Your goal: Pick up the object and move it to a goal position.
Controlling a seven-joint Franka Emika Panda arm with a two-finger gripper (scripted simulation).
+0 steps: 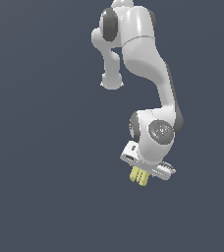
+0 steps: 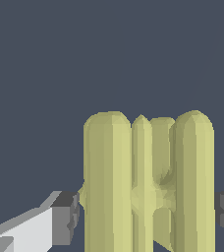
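Pale-yellow ridged object (image 2: 148, 182) between the gripper (image 2: 148, 209) fingers — pads touching both sides

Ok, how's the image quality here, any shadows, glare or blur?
Exterior view: flat, even lighting, no cast shadows, soft shading on the arm. Wrist view: sharp, no glare; the yellow piece fills the close foreground, blocky and cropped, between the hand's fingers.

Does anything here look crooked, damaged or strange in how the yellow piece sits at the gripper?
Nothing stands out. The pale-yellow ridged piece sits between the gripper fingers, one dark pad against each side, its bars running straight out from them. No damage shows on it.
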